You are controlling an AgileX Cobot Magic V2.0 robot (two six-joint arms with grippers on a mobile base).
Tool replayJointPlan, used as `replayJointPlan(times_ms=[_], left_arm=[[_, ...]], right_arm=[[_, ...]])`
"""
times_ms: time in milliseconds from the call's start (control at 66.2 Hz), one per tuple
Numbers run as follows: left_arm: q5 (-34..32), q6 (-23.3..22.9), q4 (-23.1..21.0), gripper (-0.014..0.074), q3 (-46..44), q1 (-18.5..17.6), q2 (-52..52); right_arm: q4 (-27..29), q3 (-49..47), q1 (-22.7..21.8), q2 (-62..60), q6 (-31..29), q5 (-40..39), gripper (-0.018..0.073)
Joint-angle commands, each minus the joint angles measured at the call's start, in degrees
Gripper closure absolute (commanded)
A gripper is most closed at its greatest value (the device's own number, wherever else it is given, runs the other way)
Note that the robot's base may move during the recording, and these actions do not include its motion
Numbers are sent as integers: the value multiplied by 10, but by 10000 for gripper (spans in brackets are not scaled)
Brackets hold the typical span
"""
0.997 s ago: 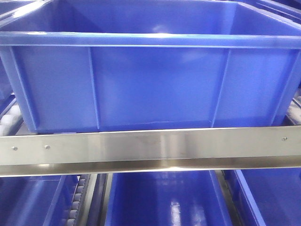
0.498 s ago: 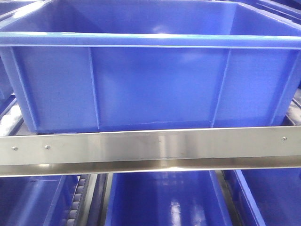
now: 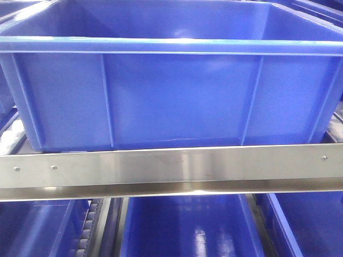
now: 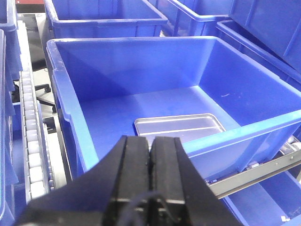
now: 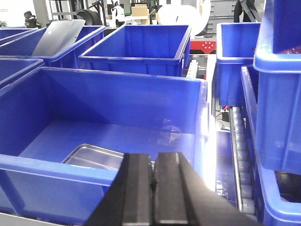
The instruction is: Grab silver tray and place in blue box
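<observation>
Tray (image 4: pixel 178 126) down inside the blue box (image 4: pixel 70 108).
Nothing has shifted across the front views; both left fingers (image 4: pixel 151 165) and right fingers (image 5: pixel 153 181) are pressed together, empty, above the near rim, so placement looks complete.

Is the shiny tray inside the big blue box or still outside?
Inside. The silver tray lies flat on the floor of the blue box, its walls rising all around it; the right wrist view shows it there too.
</observation>
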Motion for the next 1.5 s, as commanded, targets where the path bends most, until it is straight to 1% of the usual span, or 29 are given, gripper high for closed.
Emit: replayJointPlan(times_ms=[0,347,393,438,483,529,574,695,725,785,846,921,997,1027,1103,1163,1193,1480], left_arm=[[-48,-1,4,701,-17,-1,3],[-46,1,6,701,-15,3,4],[-43,8,0,701,-15,9,4],[-43,41,-28,701,-13,22,2],[-49,93,-69,701,-4,44,-3],[-58,123,-97,701,10,70,-12],[-76,125,-108,701,31,97,-27],[-128,125,-110,701,110,173,-89],[-138,125,-113,701,136,194,-107],[-154,125,-118,701,176,224,-143],[-165,125,-132,701,221,259,-180],[-181,126,-137,701,275,294,-226],[-192,126,-139,701,317,318,-259],[-199,126,-147,701,337,328,-272],[-219,126,-170,701,373,341,-291],[-254,126,-171,701,398,347,-291],[-230,126,-171,701,395,348,-291],[-231,126,-172,701,395,348,-291]], right_arm=[[-12,-15,-1,5,-6,-52,506],[-12,-15,-1,5,-6,-52,506],[-12,-15,-1,5,-6,-52,506],[-12,-15,-1,5,-6,-52,506],[-12,-15,-1,5,-6,-52,506],[-12,-15,-1,5,-6,-52,506],[-12,-15,-1,5,-6,-52,506],[-12,-15,-1,5,-6,-52,506],[-12,-15,-1,5,-6,-52,506],[-12,-15,-1,5,-6,-52,506],[-12,-15,-1,5,-6,-52,506],[-12,-15,-1,5,-6,-52,506],[-12,-15,-1,5,-6,-52,506],[-12,-15,-1,5,-6,-52,506],[-12,-15,-1,5,-6,-52,506],[-12,-15,-1,5,-6,-52,506],[-12,-15,-1,5,-6,-52,506],[-12,-15,-1,5,-6,-52,506]])
